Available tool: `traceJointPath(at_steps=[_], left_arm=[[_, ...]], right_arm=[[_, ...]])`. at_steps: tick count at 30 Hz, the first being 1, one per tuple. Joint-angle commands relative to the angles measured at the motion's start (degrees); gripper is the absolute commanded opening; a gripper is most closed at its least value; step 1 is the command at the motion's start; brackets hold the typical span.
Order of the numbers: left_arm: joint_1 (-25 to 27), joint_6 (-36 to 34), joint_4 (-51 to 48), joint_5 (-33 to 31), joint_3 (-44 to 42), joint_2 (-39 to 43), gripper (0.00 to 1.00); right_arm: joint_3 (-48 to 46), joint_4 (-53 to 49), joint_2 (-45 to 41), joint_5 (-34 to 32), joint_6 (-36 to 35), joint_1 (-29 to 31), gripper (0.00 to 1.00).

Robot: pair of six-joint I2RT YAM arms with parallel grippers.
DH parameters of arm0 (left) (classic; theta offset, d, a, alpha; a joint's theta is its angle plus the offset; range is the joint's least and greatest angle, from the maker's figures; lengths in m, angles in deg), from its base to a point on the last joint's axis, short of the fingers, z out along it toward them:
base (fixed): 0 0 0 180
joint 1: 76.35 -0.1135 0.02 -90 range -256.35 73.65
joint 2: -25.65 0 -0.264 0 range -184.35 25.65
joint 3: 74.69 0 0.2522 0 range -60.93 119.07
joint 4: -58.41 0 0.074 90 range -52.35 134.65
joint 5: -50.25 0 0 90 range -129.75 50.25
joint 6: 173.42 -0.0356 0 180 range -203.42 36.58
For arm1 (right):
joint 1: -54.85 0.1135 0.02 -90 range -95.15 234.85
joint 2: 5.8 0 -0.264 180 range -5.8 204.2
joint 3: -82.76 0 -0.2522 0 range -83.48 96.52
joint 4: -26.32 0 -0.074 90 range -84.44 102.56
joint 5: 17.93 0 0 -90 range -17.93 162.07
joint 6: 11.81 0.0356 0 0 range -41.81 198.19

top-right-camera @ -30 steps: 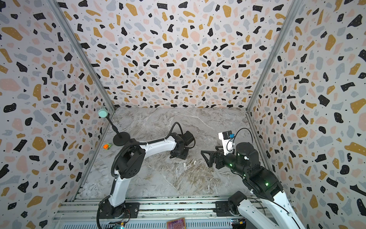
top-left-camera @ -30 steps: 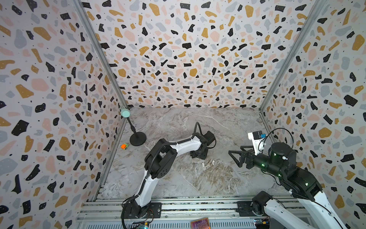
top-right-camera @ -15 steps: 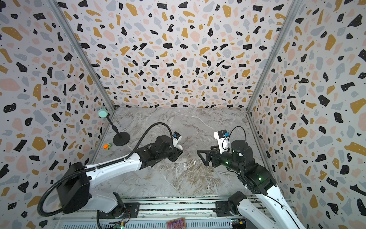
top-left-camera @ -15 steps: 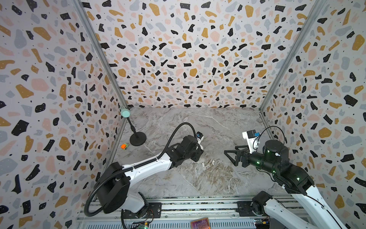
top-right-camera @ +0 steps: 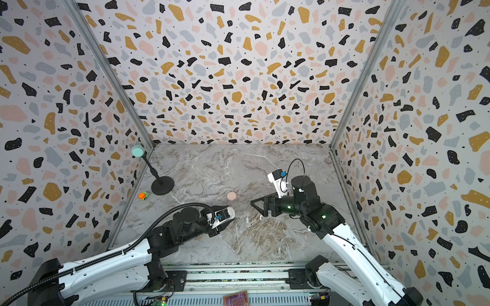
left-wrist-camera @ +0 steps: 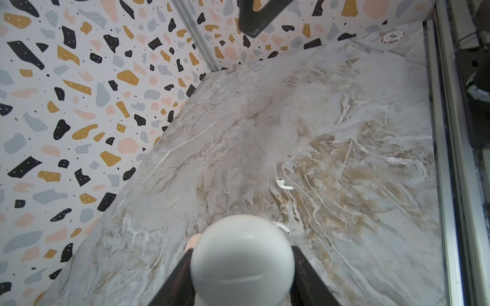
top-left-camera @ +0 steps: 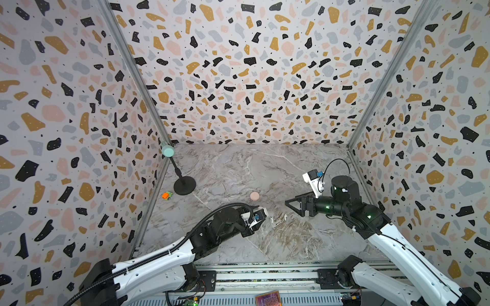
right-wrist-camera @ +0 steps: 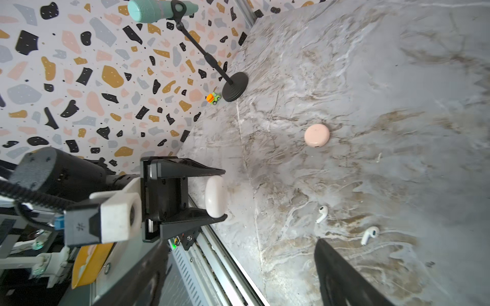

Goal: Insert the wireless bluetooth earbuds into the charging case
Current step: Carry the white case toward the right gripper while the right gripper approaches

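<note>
My left gripper [top-left-camera: 262, 212] [left-wrist-camera: 241, 250] is shut on a white round charging case [left-wrist-camera: 242, 259] [right-wrist-camera: 216, 196] [top-right-camera: 230, 212], held off the marble floor. Two white earbuds lie just right of it, one [top-left-camera: 271, 218] [right-wrist-camera: 322, 213] [left-wrist-camera: 281, 226] close to the case, the other [top-left-camera: 285, 216] [right-wrist-camera: 370, 234] [left-wrist-camera: 283, 183] a little farther right. My right gripper [top-left-camera: 293, 208] [top-right-camera: 256, 209] [right-wrist-camera: 240, 243] hovers open and empty just right of the earbuds, pointing left at them. A closed pink case [top-left-camera: 254, 196] [top-right-camera: 231, 196] [right-wrist-camera: 316, 135] lies behind the earbuds.
A black microphone stand [top-left-camera: 184, 185] with a teal head stands at the back left, an orange toy car [top-left-camera: 167, 195] beside it at the left wall. Terrazzo walls close three sides. A metal rail [top-left-camera: 265, 273] runs along the front edge.
My left arm has folded down and drawn its gripper with the white case back toward the front. My right gripper has slid left toward the middle. The pink case now shows.
</note>
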Motion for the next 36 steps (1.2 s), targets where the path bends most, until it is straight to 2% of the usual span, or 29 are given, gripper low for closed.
traceJointPath(at_steps=[1,4,10,15,20,36], left_arm=[[2.19,-7.87,2.53,0.1,-1.25,1.6,0.0],[3.4,-8.32,3.43,-2.03,-1.75,1.09,0.0],[3.58,-7.23,3.71,-2.38,-1.24,0.1,0.0],[3.58,-6.25,4.39,-4.02,-1.66,0.58,0.0],[3.58,-5.34,4.6,-3.74,-1.4,-0.09,0.0],[3.58,-4.88,5.01,-2.77,-1.49,-0.49,0.0]], right_arm=[[0.14,3.62,2.2,6.74,-0.71,0.52,0.8],[-0.49,4.86,4.35,6.63,-0.36,3.53,0.77],[-0.75,7.57,8.1,0.7,0.42,12.58,0.72],[-1.69,9.21,10.0,-1.81,1.9,14.03,0.61],[-1.95,9.58,11.58,-4.51,2.32,17.13,0.58],[-0.94,10.24,16.25,-7.54,3.39,20.02,0.44]])
